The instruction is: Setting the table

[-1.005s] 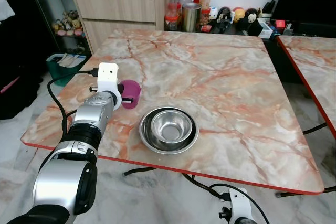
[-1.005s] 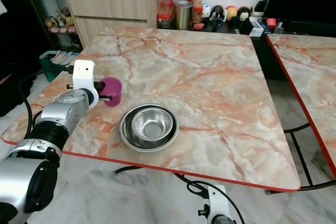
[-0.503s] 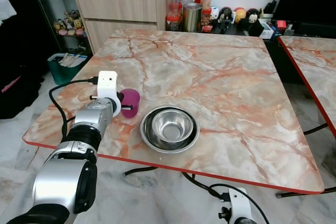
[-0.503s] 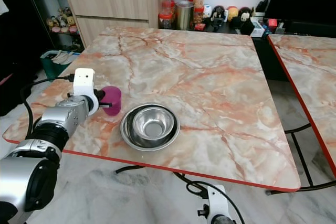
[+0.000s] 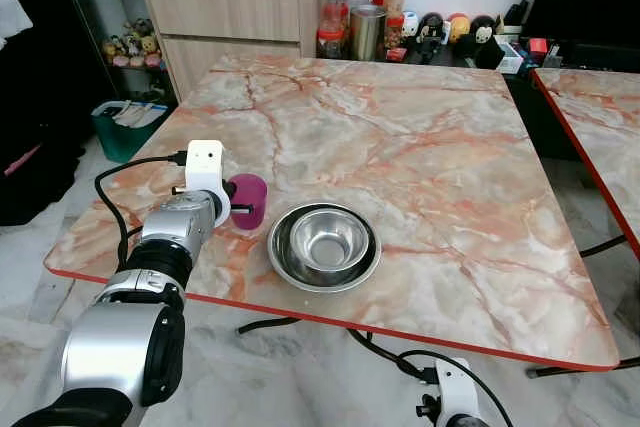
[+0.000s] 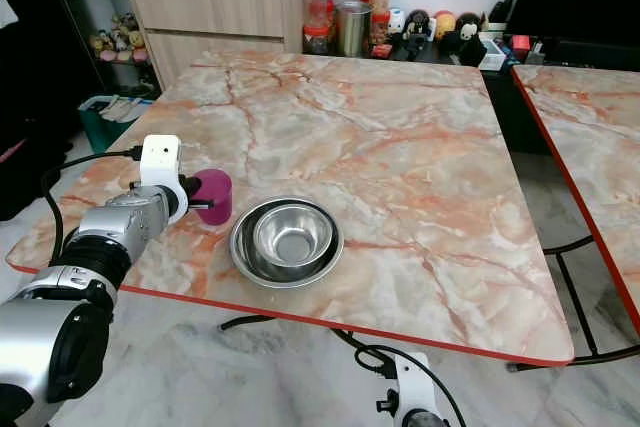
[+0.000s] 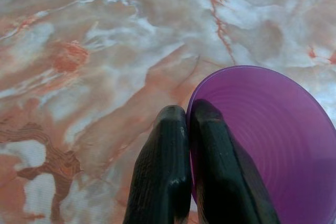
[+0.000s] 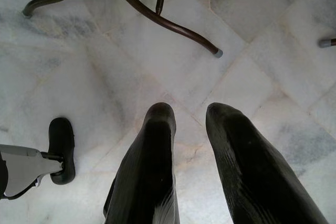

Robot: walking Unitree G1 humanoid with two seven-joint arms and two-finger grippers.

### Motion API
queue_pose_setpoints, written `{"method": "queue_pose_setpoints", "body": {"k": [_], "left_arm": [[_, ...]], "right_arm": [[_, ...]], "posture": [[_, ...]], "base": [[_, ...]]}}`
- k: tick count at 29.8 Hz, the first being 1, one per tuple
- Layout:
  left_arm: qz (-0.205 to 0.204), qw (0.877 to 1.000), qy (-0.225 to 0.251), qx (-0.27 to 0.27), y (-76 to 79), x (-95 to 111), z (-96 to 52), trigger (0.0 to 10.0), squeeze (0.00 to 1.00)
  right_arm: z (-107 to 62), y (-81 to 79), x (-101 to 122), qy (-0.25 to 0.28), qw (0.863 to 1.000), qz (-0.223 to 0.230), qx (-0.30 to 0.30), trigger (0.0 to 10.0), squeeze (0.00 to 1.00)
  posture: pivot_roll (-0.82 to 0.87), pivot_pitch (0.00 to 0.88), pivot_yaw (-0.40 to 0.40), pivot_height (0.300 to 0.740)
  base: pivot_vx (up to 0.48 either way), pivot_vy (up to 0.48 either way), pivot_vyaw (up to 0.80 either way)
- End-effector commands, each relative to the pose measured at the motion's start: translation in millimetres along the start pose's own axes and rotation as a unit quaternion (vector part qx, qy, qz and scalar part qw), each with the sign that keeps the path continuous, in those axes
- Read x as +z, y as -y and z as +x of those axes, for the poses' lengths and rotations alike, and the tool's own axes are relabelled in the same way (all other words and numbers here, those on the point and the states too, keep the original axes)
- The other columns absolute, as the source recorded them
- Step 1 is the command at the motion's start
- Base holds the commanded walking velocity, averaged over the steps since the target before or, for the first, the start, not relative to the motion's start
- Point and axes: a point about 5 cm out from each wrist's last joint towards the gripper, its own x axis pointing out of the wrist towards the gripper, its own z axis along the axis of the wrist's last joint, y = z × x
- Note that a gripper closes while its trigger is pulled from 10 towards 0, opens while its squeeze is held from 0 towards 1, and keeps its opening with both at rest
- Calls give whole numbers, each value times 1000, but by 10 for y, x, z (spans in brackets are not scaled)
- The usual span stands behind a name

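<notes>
Left eye view, item by item:

- Table: marble top with a red edge. A second table stands beside it on the robot's right.
- Cup: purple, upright, near the table's front left corner, just beside the bowl and apart from it.
- Bowl: steel, with a smaller one nested inside it, near the front edge.
- Left gripper: fingers pressed together on the cup's rim, one finger outside the wall and one inside, seen in the left wrist view.
- Right gripper: hangs idle below the table over the floor, fingers slightly parted and holding nothing.
- Cabinet and a row of jars: beyond the far edge, well apart from the work.

Risks, as judged:
- The pinch holds one thin wall only, so the cup may tilt or slip if it is lifted or swung quickly.
- Letting go while it leans would tip it.
- A sideways drag could knock it against the bowl, or push it toward the front edge.
</notes>
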Motion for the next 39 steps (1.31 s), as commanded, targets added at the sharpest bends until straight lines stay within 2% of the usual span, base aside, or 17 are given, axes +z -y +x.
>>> {"method": "queue_pose_setpoints", "body": {"k": [1, 2, 3, 4, 5, 6, 7, 8, 19, 26, 27, 31, 34, 35, 36, 37, 39], "left_arm": [[-3, 1000, 4, -5, 30, 64, 3, 10000, 71], [-3, 1000, 4, -5, 30, 64, 3, 10000, 71], [-3, 1000, 4, -6, 31, 66, 3, 10000, 227], [-3, 1000, 5, -6, 32, 67, 3, 10000, 267], [-2, 1000, 5, -6, 33, 68, 4, 10000, 694], [-1, 1000, 5, -7, 33, 68, 4, 10000, 694], [-2, 1000, 7, -7, 34, 73, 4, 10000, 886], [-3, 1000, 8, -7, 36, 80, 3, 10000, 1000], [-4, 1000, 25, 0, 26, 139, -5, 10000, 1000], [-8, 998, 65, 14, -18, 282, -30, 10000, 1000], [-10, 997, 70, 13, -19, 295, -34, 10000, 0], [-14, 993, 110, 29, -102, 397, -81, 10000, 0], [-16, 993, 115, 30, -112, 409, -87, 10000, 0], [-22, 981, 185, 50, -252, 576, -202, 10000, 0], [-22, 981, 185, 50, -252, 576, -202, 10000, 0], [-25, 966, 244, 77, -396, 695, -322, 10000, 0], [-21, 952, 276, 127, -609, 713, -436, 10000, 0]], "right_arm": [[4, -6, 21, 0, 1000, 0, 0, 10000, 0], [4, -6, 21, 0, 1000, 0, 0, 10000, 0], [4, -6, 21, 1, 1000, 0, 0, 10000, 0], [4, -5, 21, 1, 1000, 0, 0, 10000, 0], [4, -5, 20, 1, 1000, 0, 0, 10000, 0], [4, -5, 20, 1, 1000, 0, 0, 10000, 0], [3, -4, 18, 1, 1000, 0, 0, 10000, 0], [3, -4, 17, 1, 1000, 0, 0, 10000, 0], [2, 2, 10, -1, 1000, -3, 0, 10000, 0], [2, 9, 15, 0, 1000, -3, 0, 10000, 0], [2, 9, 16, -1, 1000, -5, 0, 10000, 0], [2, 11, 17, -1, 1000, -5, 1, 10000, 0], [2, 11, 18, -1, 1000, -5, 1, 10000, 0], [2, 10, 17, -1, 1000, -4, 1, 10000, 0], [2, 10, 17, -1, 1000, -4, 1, 10000, 0], [2, 8, 15, -1, 1000, -4, 1, 10000, 0], [2, 6, 15, -2, 1000, -5, 1, 10000, 0]], "posture": [[98, 0, 14, 740], [98, 0, 14, 740], [98, 0, 14, 740], [98, 0, 14, 740], [98, 0, 14, 740], [98, 0, 14, 740], [99, 0, 13, 740], [99, 0, 13, 740], [102, 0, 9, 740], [103, 0, 4, 740], [103, 0, 4, 740], [106, 0, 0, 740], [106, 0, 0, 740], [105, 0, -1, 740], [105, 0, -1, 740], [111, 0, -5, 740], [116, 0, -5, 740]], "base": [[0, 0, 0], [0, 0, 0], [0, 0, 0], [0, 0, 0], [0, 0, 0], [0, 0, 0], [0, 0, 0], [0, 0, 0], [0, 0, 0], [0, 0, 0], [0, 0, 0], [0, 0, 0], [0, 0, 0], [0, 0, 0], [0, 0, 0], [0, 0, 0], [0, 0, 0]]}}
